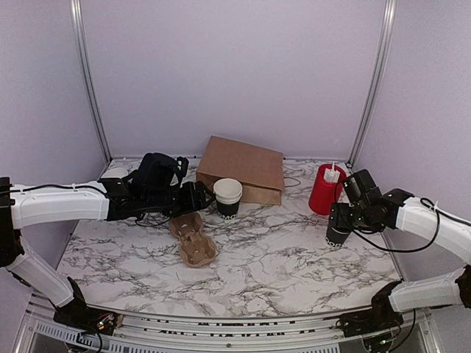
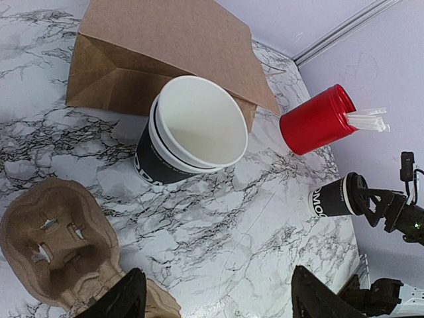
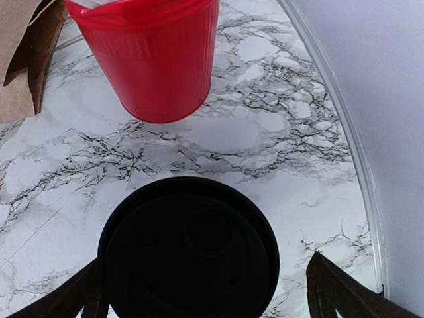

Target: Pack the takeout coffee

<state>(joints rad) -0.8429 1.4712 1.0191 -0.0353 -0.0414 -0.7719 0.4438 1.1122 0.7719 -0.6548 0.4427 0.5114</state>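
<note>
One takeout coffee (image 1: 337, 237) nr rt table (image 1: 294, 257) edge; R end effector (image 3: 209, 288) straddles.

White, grey-veined marble tabletop (image 1: 280, 257). Rear centre: brown paper bag (image 1: 246, 165), lying down. Just in front of it: stacked lidless cups (image 1: 227, 198). Left of centre: cardboard cup carrier (image 1: 193, 239). Right: upright red cylinder (image 1: 324, 191), with the lidded takeout coffee (image 1: 337, 234) near it.

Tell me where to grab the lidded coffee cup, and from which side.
Grip the paper wall of the takeout coffee just under its black lid, coming straight down. It stands upright, and the red cylinder behind it could crowd a side approach. The open right gripper hangs over the lid, a finger on either side.
</note>
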